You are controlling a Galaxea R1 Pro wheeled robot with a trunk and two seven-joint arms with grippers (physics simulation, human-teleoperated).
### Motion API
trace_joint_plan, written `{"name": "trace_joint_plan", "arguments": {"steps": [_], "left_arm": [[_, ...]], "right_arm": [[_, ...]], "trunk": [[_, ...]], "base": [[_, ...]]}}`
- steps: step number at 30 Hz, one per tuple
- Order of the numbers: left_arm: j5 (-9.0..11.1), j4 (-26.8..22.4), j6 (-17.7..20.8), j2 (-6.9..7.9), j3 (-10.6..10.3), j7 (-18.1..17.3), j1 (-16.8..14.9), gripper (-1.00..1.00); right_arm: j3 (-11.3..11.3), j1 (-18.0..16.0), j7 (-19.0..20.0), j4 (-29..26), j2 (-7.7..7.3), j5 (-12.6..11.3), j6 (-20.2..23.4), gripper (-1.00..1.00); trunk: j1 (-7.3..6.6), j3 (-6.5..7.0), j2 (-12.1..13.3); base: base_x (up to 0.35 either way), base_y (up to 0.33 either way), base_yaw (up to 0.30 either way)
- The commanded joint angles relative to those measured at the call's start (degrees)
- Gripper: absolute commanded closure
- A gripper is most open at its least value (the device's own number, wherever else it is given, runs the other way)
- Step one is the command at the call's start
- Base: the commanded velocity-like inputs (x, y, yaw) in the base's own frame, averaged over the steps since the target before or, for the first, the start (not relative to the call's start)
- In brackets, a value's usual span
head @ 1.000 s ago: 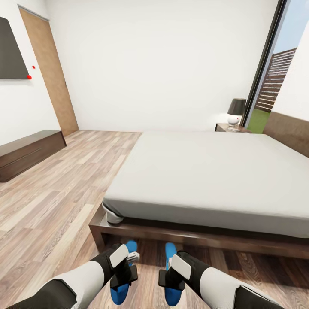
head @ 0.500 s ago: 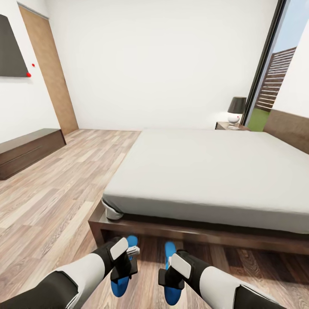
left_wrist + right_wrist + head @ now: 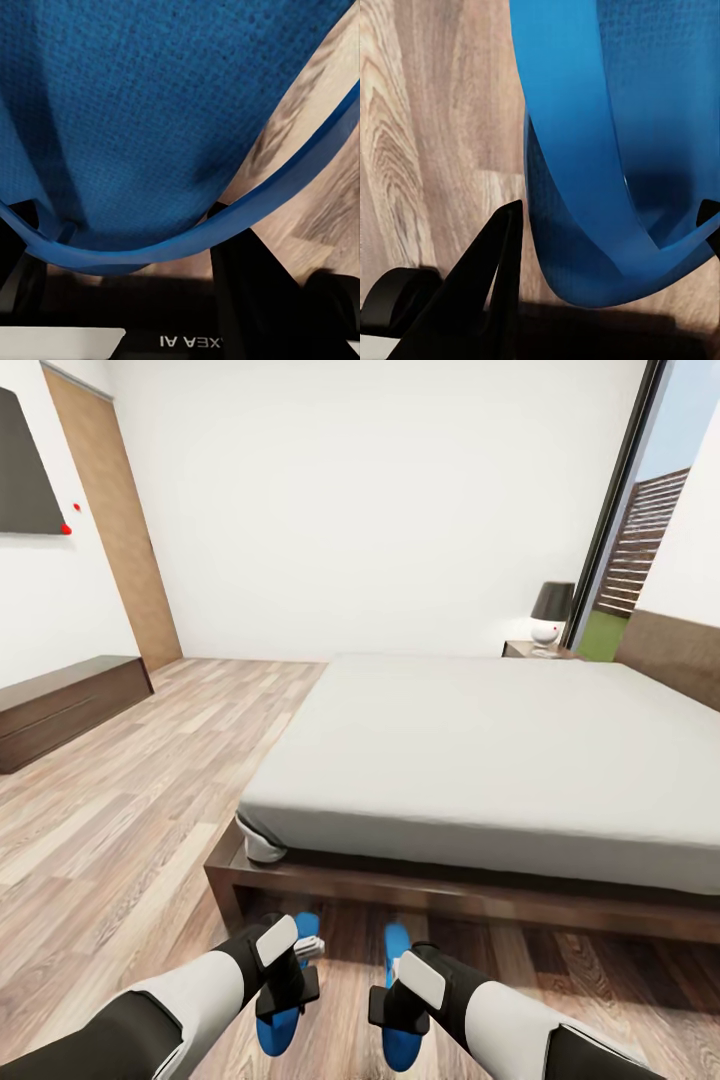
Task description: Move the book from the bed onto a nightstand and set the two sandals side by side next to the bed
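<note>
A bedroom seen from the robot's head: white walls, a wood-plank floor (image 3: 150, 810), and a large low bed (image 3: 480, 760) with a dark wood frame and a plain off-white mattress taking up the right half. The mattress top is bare as far as it shows. At the far corner of the bed stands a nightstand (image 3: 525, 650) carrying a lamp (image 3: 550, 615) with a dark shade, beside a tall black-framed window (image 3: 640, 510). Along the left wall runs a low dark wood bench (image 3: 60, 705), with a brown door (image 3: 125, 530) past it. At the bottom of the view both arms reach down to the floor just in front of the bed frame. The left tool (image 3: 285, 1000) sits over the left sandal (image 3: 280, 1025), and the right tool (image 3: 400, 1010) sits over the right sandal (image 3: 398, 1040). Both sandals are bright blue and lie roughly parallel, close together, toes toward the bed. From the left wrist, a blue strap (image 3: 225, 232) crosses between the dark fingers (image 3: 247, 292), which stand apart on either side of it; whether they press it cannot be told. From the right wrist, the sandal's blue strap (image 3: 585, 165) rises between the spread fingers (image 3: 487, 277), and a grip cannot be told here either.
</note>
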Motion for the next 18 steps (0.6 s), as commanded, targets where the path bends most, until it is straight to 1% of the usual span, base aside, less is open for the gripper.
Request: {"name": "trace_joint_plan", "arguments": {"steps": [1, 5, 6, 7, 9, 10, 11, 13, 14, 16, 18], "left_arm": [[0.54, 0.0, 0.16, -0.01, -0.26, 0.18, -0.04, 1.0], [0.54, 0.18, 0.15, -0.05, -0.26, 0.18, -0.05, 1.0], [0.54, 0.21, 0.15, -0.06, -0.26, 0.18, -0.05, 1.0], [0.54, 0.22, 0.15, -0.07, -0.26, 0.18, -0.04, 1.0], [0.61, 0.24, 0.15, -0.09, -0.26, 0.18, -0.06, 1.0], [0.7, 0.22, 0.15, -0.1, -0.26, 0.18, -0.06, 1.0], [1.04, 0.2, 0.16, -0.13, -0.26, 0.18, -0.07, 1.0], [1.55, 0.16, 0.16, -0.14, -0.26, 0.18, -0.08, 1.0], [2.58, 0.08, 0.12, -0.15, -0.26, 0.18, -0.07, 1.0], [3.56, -0.03, 0.12, -0.16, -0.26, 0.18, -0.05, 1.0], [3.8, -0.05, 0.1, -0.16, -0.26, 0.18, -0.07, 1.0]], "right_arm": [[0.25, -0.05, -0.35, -0.05, 0.0, -0.79, 0.04, 1.0], [0.25, -0.05, -0.31, -0.05, 0.0, -2.68, 0.04, 1.0], [0.25, -0.05, -0.29, -0.05, 0.0, -3.71, 0.02, 1.0], [0.25, -0.05, -0.29, -0.05, 0.0, -4.25, 0.01, 1.0], [0.25, -0.05, -0.27, -0.05, 0.0, -7.02, -0.17, 1.0], [0.25, -0.05, -0.27, -0.05, 0.0, -7.87, -0.36, 1.0], [0.25, -0.05, -0.27, -0.05, 0.0, -9.22, -0.87, 1.0], [0.25, -0.05, -0.27, -0.05, 0.0, -10.17, -1.47, 1.0], [0.25, -0.05, -0.25, -0.05, 0.0, -11.01, -2.43, 1.0], [0.28, -0.05, -0.2, -0.05, 0.0, -11.53, -3.54, 1.0], [0.3, -0.05, -0.19, -0.05, 0.0, -11.66, -4.06, 1.0]], "trunk": [[0.21, -0.24, -0.44], [1.09, -0.95, -2.05], [1.31, -1.13, -2.45], [1.53, -1.31, -2.85], [1.97, -1.67, -3.65], [2.19, -1.85, -4.05], [2.41, -2.03, -4.45], [2.85, -2.39, -5.25], [3.07, -2.57, -5.66], [3.51, -2.93, -6.46], [3.56, -3.37, -6.48]], "base": [[0.0, 0.0, 0.0], [0.0, 0.0, 0.0], [0.0, 0.0, 0.0], [0.0, 0.0, 0.0], [0.0, 0.0, 0.0], [0.0, 0.0, 0.0], [0.0, 0.0, 0.0], [0.0, 0.0, 0.0], [0.0, 0.0, 0.0], [0.0, 0.0, 0.0], [0.0, 0.0, 0.0]]}}
